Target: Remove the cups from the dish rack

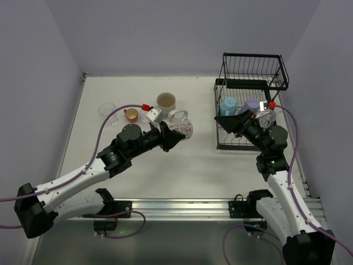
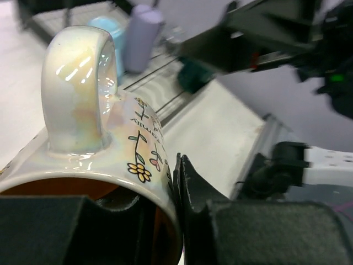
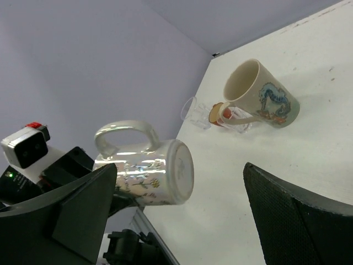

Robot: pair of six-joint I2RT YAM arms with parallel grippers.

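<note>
Cups on table (image 1: 193,165) and in dish rack (image 1: 253,69); floral mug (image 1: 181,128) clamped by left gripper (image 1: 172,137)

Left arm: reaches out over the middle of the table. Its fingers (image 2: 193,187) are clenched on the rim of the floral mug, one inside the mouth and one outside the wall. The mug is white with a pearly sheen and small printed flowers. It is held on its side, handle up and base pointing away from the gripper. Its lower side is well clear of the table.

Right arm: the right gripper (image 1: 240,120) is held high above the dish rack. From its wrist camera, both fingers (image 3: 83,215) stand far apart with nothing between them, so they are released.

Rack: black wire, at the far right of the table. A light blue cup (image 1: 229,105) and a lavender cup (image 1: 252,105) stand side by side in the lower tray, below the right gripper. No cup shows in the raised upper basket.

Table, far left of centre: a beige mug (image 1: 166,101) with a blue print stands upright, mouth up. Near it on the left is a small orange-red cup (image 1: 131,115). A clear glass (image 1: 107,109) sits further left again. All three are beyond the floral mug and apart from it.
</note>
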